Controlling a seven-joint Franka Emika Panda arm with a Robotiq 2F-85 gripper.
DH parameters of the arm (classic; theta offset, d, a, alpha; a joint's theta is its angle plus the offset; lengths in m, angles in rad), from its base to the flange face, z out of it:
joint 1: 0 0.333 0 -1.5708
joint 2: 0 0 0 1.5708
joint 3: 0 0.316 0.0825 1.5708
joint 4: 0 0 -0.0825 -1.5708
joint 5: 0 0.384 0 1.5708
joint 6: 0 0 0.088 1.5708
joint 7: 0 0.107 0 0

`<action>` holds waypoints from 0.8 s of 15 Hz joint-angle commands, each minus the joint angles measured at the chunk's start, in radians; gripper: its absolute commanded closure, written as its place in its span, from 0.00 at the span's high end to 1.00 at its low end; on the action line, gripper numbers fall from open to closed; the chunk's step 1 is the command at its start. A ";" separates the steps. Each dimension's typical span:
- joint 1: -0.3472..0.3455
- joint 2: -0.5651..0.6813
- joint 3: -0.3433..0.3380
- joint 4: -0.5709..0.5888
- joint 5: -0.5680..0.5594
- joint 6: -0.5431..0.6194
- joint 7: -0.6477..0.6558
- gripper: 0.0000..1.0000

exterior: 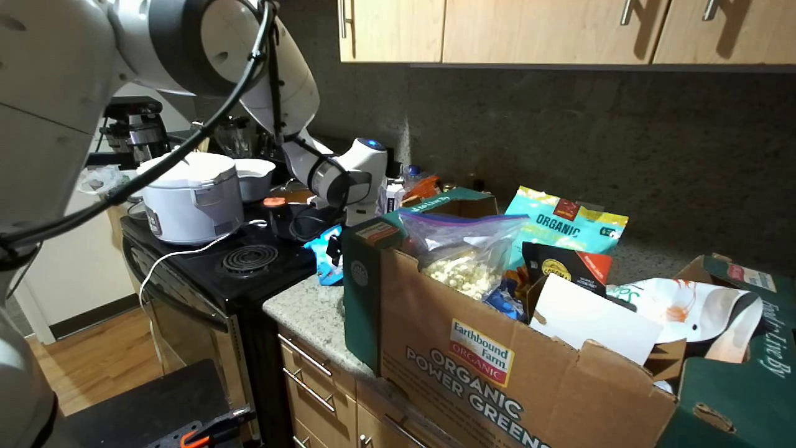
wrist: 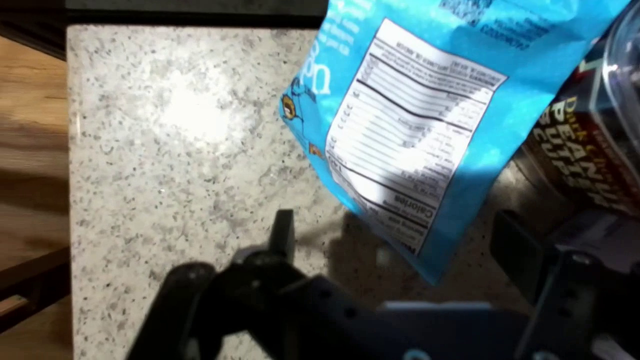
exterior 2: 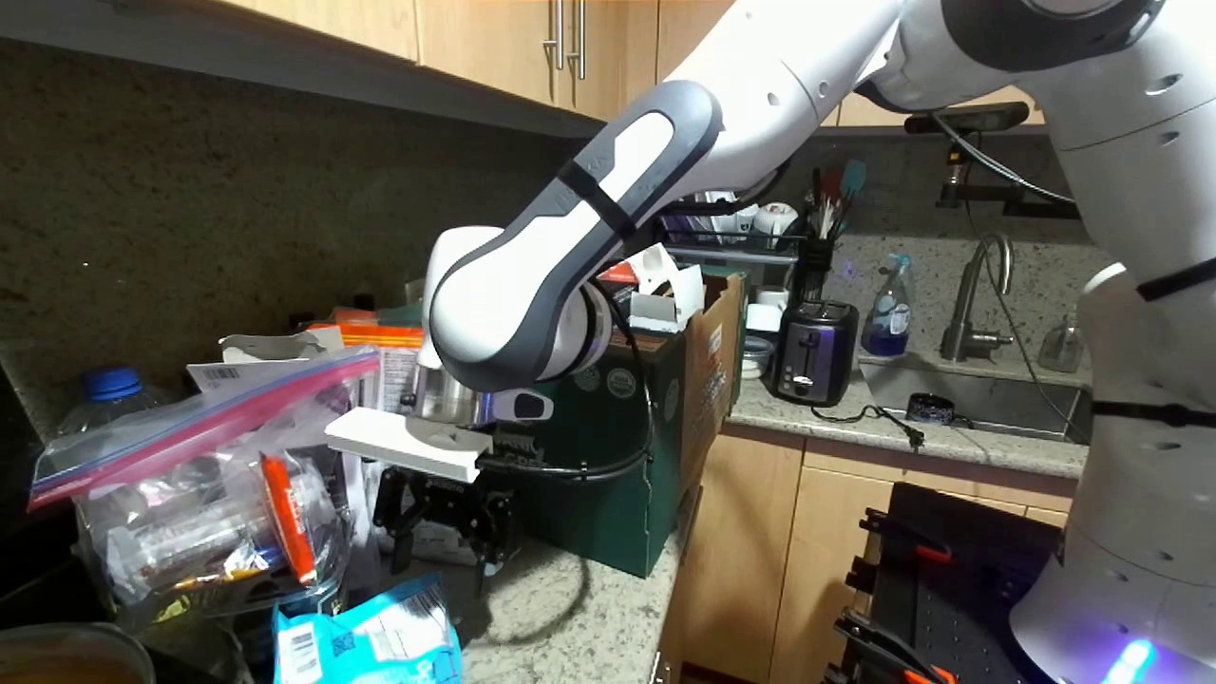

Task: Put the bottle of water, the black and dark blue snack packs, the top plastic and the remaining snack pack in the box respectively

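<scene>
My gripper (exterior 2: 442, 560) is open above the counter, its fingers spread with nothing held. In the wrist view, a corner of a light blue snack pack (wrist: 425, 140) reaches into the gap between the fingertips; contact is not visible. This pack (exterior 2: 370, 636) sits on the counter beside the box (exterior: 429, 311), a brown and green carton. Inside the box are a black snack pack (exterior: 563, 267), a dark blue wrapper (exterior: 507, 305) and a zip bag (exterior: 460, 249) of pale pieces. A blue-capped bottle (exterior 2: 112, 389), seemingly of water, stands at the back. Which item is the top plastic, I cannot tell.
A filled clear zip bag (exterior 2: 218, 532) stands close to the gripper. A jar of peanut butter cups (wrist: 595, 130) lies beside the blue pack. The counter edge (wrist: 72, 200) borders the stove (exterior: 249, 258), which bears a white cooker (exterior: 193, 199). Cabinets (exterior: 547, 31) hang above.
</scene>
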 commanded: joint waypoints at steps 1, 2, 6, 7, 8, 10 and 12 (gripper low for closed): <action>0.028 0.045 -0.036 0.043 -0.049 -0.021 0.085 1.00; 0.031 0.056 -0.039 0.052 -0.058 -0.027 0.099 1.00; 0.036 0.088 -0.047 0.098 -0.086 -0.038 0.125 1.00; 0.034 0.096 -0.045 0.110 -0.087 -0.042 0.123 1.00; 0.030 0.103 -0.039 0.125 -0.084 -0.048 0.117 1.00; 0.021 0.119 -0.023 0.154 -0.071 -0.069 0.101 0.88; 0.018 0.136 -0.014 0.185 -0.068 -0.099 0.093 0.71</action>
